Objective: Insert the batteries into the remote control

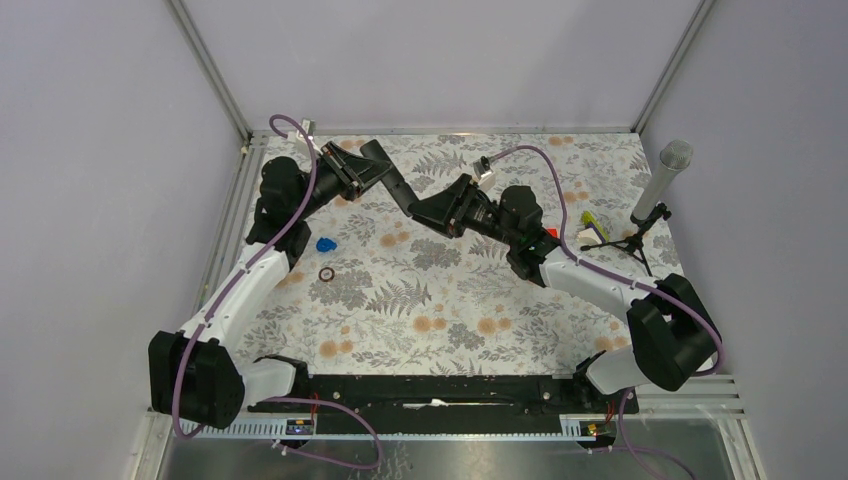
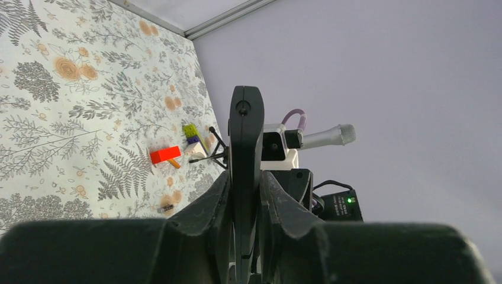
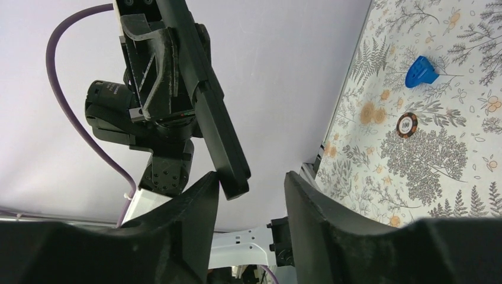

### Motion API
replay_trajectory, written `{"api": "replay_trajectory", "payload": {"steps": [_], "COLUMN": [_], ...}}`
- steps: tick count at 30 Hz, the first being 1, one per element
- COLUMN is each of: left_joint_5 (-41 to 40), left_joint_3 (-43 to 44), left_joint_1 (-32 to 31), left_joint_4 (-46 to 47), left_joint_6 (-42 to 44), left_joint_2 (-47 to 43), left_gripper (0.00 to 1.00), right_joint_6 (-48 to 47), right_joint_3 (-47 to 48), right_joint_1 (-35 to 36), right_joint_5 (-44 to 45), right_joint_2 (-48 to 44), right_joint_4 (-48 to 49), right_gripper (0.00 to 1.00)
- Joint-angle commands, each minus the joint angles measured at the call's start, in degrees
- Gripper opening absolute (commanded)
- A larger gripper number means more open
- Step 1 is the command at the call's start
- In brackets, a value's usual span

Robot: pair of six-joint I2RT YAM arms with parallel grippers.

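Note:
The remote control (image 1: 392, 180) is a slim black bar held off the table at the back centre, with my left gripper (image 1: 360, 168) shut on its far end. Seen from the left wrist, the remote control (image 2: 245, 136) stands upright between the left gripper (image 2: 245, 177) fingers. My right gripper (image 1: 418, 210) is open at the bar's free end. From the right wrist, that end of the remote control (image 3: 232, 177) sits just beside the left finger of the right gripper (image 3: 251, 184), with the jaws apart. One battery (image 2: 166, 207) lies on the floral mat.
A red block (image 2: 164, 155) and a green-and-white piece (image 2: 192, 139) lie near the microphone (image 1: 660, 185) on its stand at the right. A blue piece (image 1: 326, 244) and a round chip (image 1: 326, 273) lie on the left of the mat (image 1: 440, 310).

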Motion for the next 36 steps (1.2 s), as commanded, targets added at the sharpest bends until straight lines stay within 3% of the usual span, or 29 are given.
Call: {"api": "replay_trajectory", "payload": {"steps": [1,8,14,19,25,32,36], "left_joint_5": [0.25,0.47,-1.03,-2.68,-1.66,-3.11,-4.34], "left_joint_3": [-0.22,-0.34,0.25,0.48,-0.81,-1.19,-1.63], "left_joint_1": [0.38,0.38,0.38,0.38,0.34,0.3,0.12], "left_joint_4": [2.79,2.27,-1.4,-2.88,0.58,0.12,0.14], "left_joint_6": [1.73,2.41,6.33,11.59,11.23,13.58,15.68], "left_joint_2": [-2.1,-2.11,-2.81,-3.54,-3.99,-5.17,-5.9], "left_gripper": [0.0,0.0,0.0,0.0,0.0,0.0,0.0], "right_joint_6": [0.63,2.02,4.36,5.57,8.08,9.16,10.15], "right_joint_3": [2.36,1.0,1.09,1.95,2.17,2.27,2.91], "right_joint_1": [-0.21,-0.23,-0.23,-0.21,-0.21,-0.21,-0.21], "right_joint_5": [1.44,1.72,0.23,0.06,-0.18,-0.61,-1.3], "right_joint_2": [0.41,-0.24,-1.21,-2.16,-0.75,-0.19,0.74], "right_joint_4": [0.41,1.56,2.59,-0.74,-1.45,-2.08,-2.38], "right_gripper": [0.48,0.28,0.21,0.21,0.26,0.25,0.31]}}
